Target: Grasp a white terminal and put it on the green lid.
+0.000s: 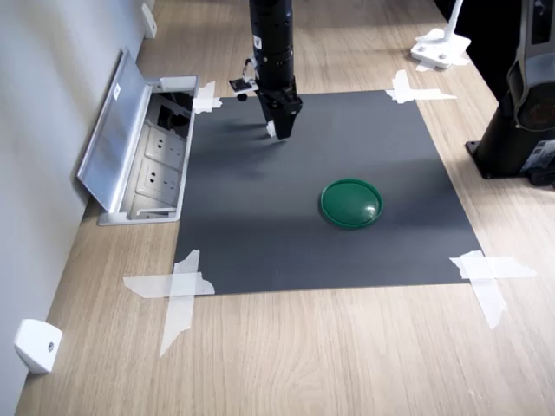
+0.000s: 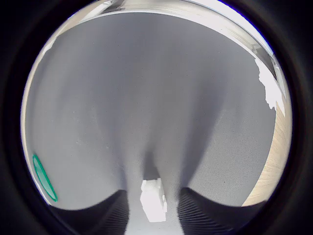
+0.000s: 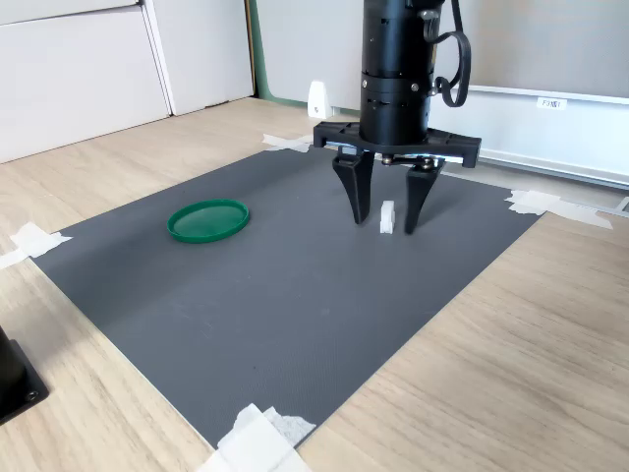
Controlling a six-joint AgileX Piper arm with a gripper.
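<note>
Standing upright on the grey mat (image 3: 295, 295), the white terminal (image 3: 387, 217) sits between the spread fingers of the gripper (image 3: 384, 221), w/ gaps on both sides: released, not grasping. Green lid (image 3: 207, 220) lies well apart, toward the second exterior view's left.

One white terminal (image 3: 387, 217), one green lid (image 3: 207, 220) (round), one tool (image 3: 385, 218)

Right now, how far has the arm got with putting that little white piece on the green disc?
Early stage. Done: the gripper is down over the white terminal, open jaws either side. In hand: closing on it; it sits ungripped on the grey mat. Left: lift, carry and set it on the green lid, which is empty.
</note>
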